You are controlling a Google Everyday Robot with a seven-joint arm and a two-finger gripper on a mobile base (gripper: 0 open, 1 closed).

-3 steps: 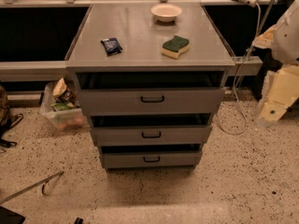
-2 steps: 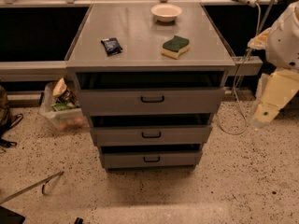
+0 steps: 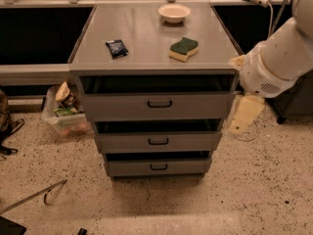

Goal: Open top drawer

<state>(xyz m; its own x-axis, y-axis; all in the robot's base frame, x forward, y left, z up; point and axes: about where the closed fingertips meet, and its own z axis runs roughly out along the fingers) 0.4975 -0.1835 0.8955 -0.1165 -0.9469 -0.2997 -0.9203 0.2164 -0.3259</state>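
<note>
Hand [image 3: 243,115] beside right end of top drawer [image 3: 159,106]

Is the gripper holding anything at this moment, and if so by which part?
Nothing held: the gripper hangs right of the top drawer, away from its handle.

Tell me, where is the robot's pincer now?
In the camera view the pincer hangs on the right, beside the right end of the top drawer, away from its handle.
</note>
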